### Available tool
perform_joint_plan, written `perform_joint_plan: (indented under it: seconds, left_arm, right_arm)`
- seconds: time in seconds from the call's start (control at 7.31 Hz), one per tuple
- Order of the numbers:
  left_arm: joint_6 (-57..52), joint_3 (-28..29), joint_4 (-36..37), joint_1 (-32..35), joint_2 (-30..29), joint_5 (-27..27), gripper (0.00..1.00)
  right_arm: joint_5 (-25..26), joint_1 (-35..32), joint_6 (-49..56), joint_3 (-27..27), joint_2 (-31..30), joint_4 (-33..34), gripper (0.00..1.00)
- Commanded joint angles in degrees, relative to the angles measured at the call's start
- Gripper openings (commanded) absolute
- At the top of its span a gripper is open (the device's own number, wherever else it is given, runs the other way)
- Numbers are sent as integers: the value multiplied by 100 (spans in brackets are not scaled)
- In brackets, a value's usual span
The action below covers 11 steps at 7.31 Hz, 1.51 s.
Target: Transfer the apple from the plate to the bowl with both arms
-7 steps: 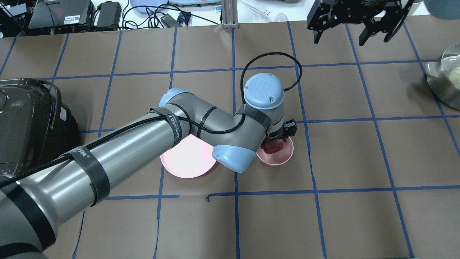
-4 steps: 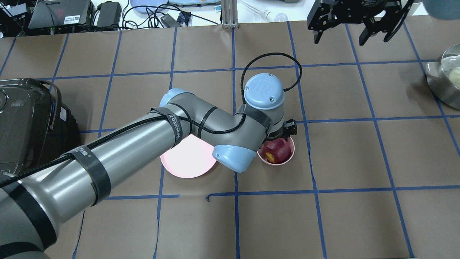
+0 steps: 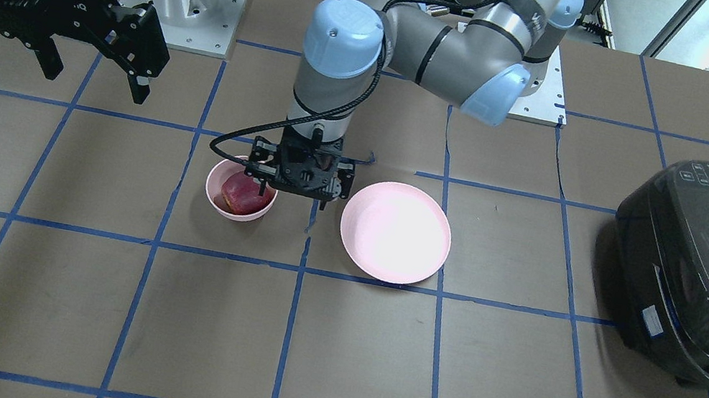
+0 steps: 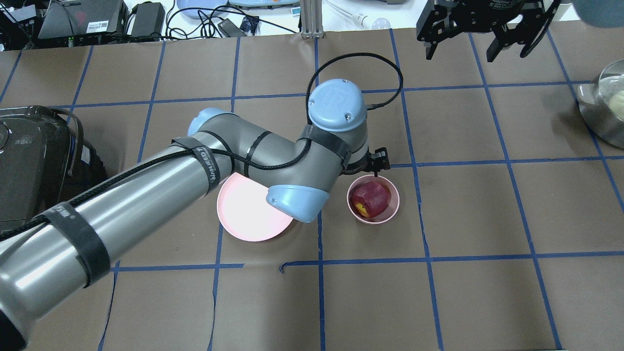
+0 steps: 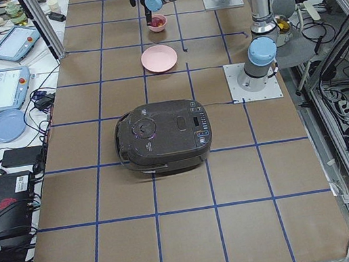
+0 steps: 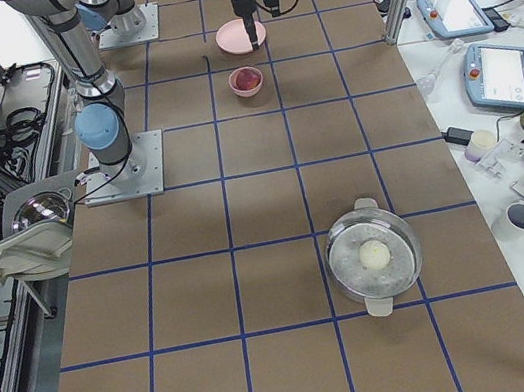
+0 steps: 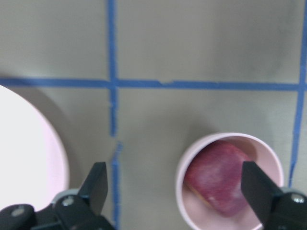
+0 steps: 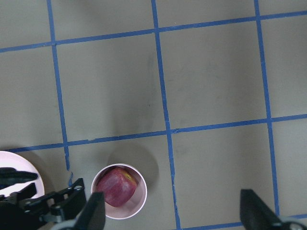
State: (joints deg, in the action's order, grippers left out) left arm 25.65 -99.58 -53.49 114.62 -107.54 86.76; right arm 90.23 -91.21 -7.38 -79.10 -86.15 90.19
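The dark red apple (image 4: pixel 370 200) lies in the small pink bowl (image 4: pixel 396 204), also in the front view (image 3: pixel 243 195) and the left wrist view (image 7: pixel 220 177). The wide pink plate (image 4: pixel 243 214) is empty, left of the bowl and partly under my left arm. My left gripper (image 3: pixel 294 194) is open and empty, raised over the gap between the bowl (image 3: pixel 210 192) and the plate (image 3: pixel 395 232). My right gripper (image 4: pixel 460 51) is open and empty, high above the table's far right; its camera looks down on the apple (image 8: pixel 116 186).
A black rice cooker (image 4: pixel 34 165) stands at the left edge. A metal pot (image 4: pixel 604 105) with a pale round item stands at the right edge. Cables and devices lie beyond the far edge.
My left gripper has let go of the apple, which now lies in the bowl. It has risen and moved left, off the bowl. My right gripper has not moved.
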Motion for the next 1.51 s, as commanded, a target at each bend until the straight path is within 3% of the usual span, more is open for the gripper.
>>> perform_joint_plan:
  seconds: [0.0,0.27,0.68,0.82,0.96,1.09,1.37]
  left_arm:
    - [-1388,-27,-1017,-639,853,87,100]
    - [-2523,209,-2011,-1517,1575,78,99]
    - [-2836,1323,-3593,-2450,1711,52,100]
    - [-3150,1440,-4163,-2505,1832,165,99]
    - [-3275,1468,-4361,-2506,1955,270,98]
    - [-3285,1450,-3910,-2497,1834,289,98]
    - [-3285,1476,-3791,-2479,1816,307,98]
  right_arm:
    - [3,-2,0,0,-7,-36,100]
    - [3,-2,9,0,-7,-45,100]
    - [3,-2,9,0,-7,-54,100]
    - [3,-2,9,0,-7,-54,100]
    - [3,-2,9,0,-7,-54,100]
    - [3,-2,9,0,-16,-54,100]
    - [-6,-10,9,-18,-16,-54,100]
